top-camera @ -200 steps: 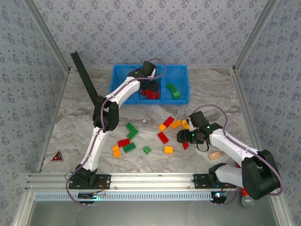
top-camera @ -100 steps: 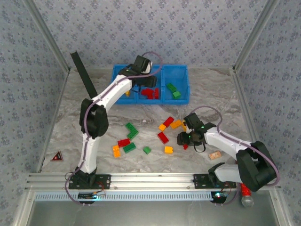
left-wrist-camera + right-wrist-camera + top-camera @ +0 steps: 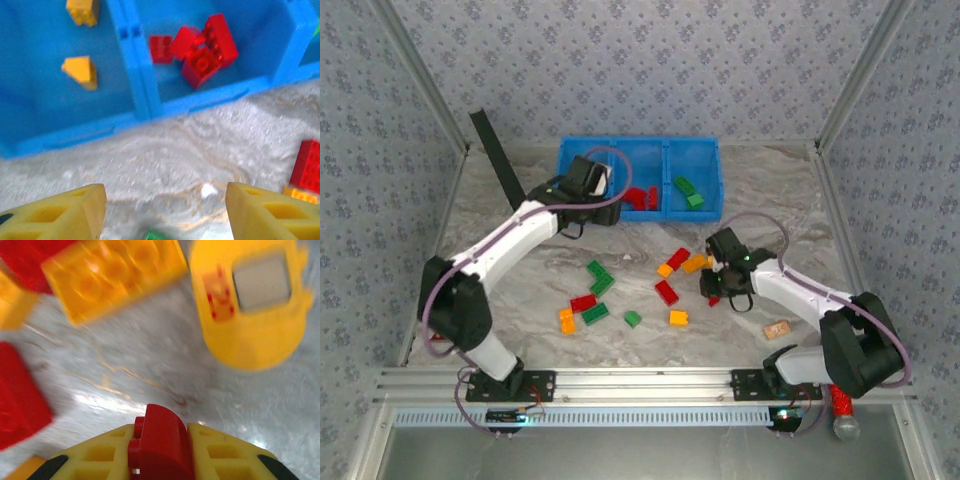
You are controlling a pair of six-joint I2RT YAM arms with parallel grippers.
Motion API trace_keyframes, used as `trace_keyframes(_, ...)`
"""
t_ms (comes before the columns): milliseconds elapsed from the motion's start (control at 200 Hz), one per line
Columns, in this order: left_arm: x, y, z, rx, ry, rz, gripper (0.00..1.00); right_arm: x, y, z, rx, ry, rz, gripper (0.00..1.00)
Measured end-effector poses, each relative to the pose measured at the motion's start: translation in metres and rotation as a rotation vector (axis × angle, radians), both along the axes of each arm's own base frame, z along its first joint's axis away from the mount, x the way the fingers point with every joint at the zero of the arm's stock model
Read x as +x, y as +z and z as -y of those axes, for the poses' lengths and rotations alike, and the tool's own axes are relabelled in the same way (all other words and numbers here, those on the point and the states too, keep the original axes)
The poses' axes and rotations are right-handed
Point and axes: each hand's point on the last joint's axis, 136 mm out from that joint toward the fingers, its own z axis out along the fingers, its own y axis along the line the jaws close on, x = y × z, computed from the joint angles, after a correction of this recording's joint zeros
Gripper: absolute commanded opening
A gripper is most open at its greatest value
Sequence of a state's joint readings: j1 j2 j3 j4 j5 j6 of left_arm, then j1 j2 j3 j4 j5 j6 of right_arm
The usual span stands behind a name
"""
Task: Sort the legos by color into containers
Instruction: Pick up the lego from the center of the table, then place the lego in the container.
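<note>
Yellow fingers of the right gripper pinch a small red plastic brick, plain in the right wrist view; from above that grip cannot be made out. The left gripper stands spread over the grey marbled table, just before the blue three-compartment plastic bin holding orange and red bricks. Loose red, green and orange legos lie between the arms, blue-patterned walls around.

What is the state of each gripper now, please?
Left gripper: open, holding nothing.
Right gripper: closed on a small red plastic brick.
</note>
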State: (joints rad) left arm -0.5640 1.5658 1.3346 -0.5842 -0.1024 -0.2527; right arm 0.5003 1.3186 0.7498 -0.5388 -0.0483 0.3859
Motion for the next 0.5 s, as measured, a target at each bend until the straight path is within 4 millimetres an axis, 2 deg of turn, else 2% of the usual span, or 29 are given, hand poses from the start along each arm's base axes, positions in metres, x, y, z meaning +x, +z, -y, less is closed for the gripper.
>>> trace_keyframes(165,-0.036,0.007,-0.023,0.023,0.012,0.024,0.66,0.045,0.063,-0.024,0.041,0.06,0.136,0.21)
trace_keyframes(270,-0.056,0.008,-0.036,0.024,0.02,0.033,0.67,0.071,0.097,-0.039,0.053,0.1,0.208,0.21)
trace_keyframes(375,-0.07,0.003,-0.05,0.03,0.046,0.03,0.68,0.1,0.121,-0.056,0.056,0.142,0.264,0.21)
trace_keyframes(500,-0.087,-0.015,-0.065,0.046,0.092,-0.011,0.69,0.134,0.142,-0.082,0.047,0.204,0.324,0.21)
